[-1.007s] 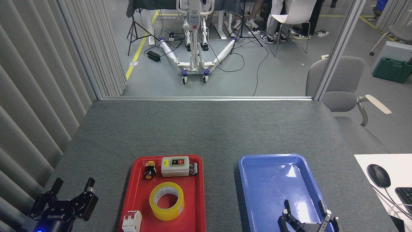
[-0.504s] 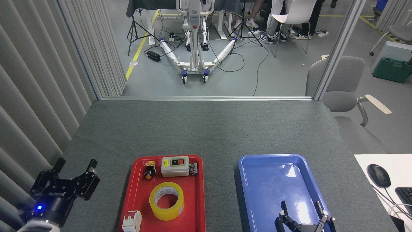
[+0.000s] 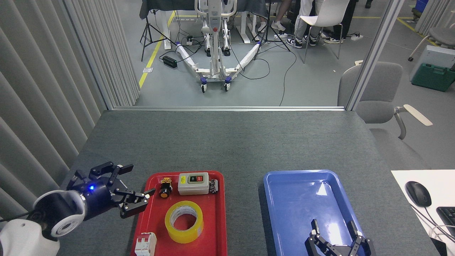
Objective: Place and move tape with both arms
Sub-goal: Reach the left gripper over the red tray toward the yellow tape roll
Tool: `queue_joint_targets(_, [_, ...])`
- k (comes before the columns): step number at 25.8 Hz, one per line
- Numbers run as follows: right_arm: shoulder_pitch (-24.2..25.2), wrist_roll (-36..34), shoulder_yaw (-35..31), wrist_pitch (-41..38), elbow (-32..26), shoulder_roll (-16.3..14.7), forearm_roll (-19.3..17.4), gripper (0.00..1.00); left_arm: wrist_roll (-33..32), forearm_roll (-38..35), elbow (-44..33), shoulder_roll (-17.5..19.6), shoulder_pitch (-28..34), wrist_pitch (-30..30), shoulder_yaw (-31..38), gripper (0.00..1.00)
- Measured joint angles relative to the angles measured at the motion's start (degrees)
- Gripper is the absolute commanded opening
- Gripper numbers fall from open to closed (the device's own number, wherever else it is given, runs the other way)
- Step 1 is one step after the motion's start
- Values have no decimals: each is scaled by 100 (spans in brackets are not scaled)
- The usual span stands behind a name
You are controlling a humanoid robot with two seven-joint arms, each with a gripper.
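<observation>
The tape [image 3: 184,221], a yellow roll with a white core, lies flat in the middle of the red tray [image 3: 149,217]. My left gripper [image 3: 140,180] is open and points right, its fingertips at the tray's left rim, apart from the tape. One finger reaches over the tray edge near a small black and orange button [image 3: 165,187]. At the bottom of the view my right gripper [image 3: 334,227] is open over the near end of the blue tray [image 3: 302,185], with nothing between its fingers.
The red tray also holds a grey switch box [image 3: 193,183] at its far end and a white and red breaker [image 3: 145,244] at its near left corner. A white desk with a mouse [image 3: 418,193] and keyboard stands at right. Slatted wall panels run along the left.
My left arm has swung in from the table's left edge toward the red tray and turned its gripper to point right. The right gripper has barely shifted. The tape has not moved.
</observation>
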Motion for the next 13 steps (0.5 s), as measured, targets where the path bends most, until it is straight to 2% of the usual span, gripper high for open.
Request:
queue_joint_targets(6, [-13,-23,-17,-31,0,-30,-83,99,-89,256,721,-122,-818,669,-1301,99])
queue_joint_targets(9, [-13,-3,-16,-32,0,-36,-67,99,-192,317,1164,-397,-981,860,-1548,99])
queue_joint_targets(13, [-13,1,-14,81,0,-44,-10,99,-844,560,1431,-738,-1034,1595,-1640,99])
